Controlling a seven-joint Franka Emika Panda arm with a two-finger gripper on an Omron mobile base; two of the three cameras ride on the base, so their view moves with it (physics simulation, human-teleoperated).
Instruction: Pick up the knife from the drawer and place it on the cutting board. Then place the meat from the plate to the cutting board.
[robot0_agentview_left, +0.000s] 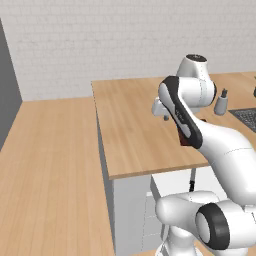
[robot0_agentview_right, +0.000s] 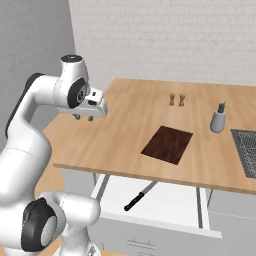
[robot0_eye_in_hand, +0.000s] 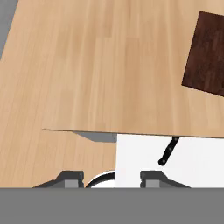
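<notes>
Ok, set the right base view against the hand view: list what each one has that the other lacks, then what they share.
Right base view alone: two small shakers, a grey bottle, a dark mat at the right edge, the white brick wall, and the gripper hovering empty above the counter's left end.

Hand view alone: a close look at the finger tips, standing apart with nothing between them.

Both: the counter, the cutting board, bare, and the open drawer with the knife lying inside.
</notes>
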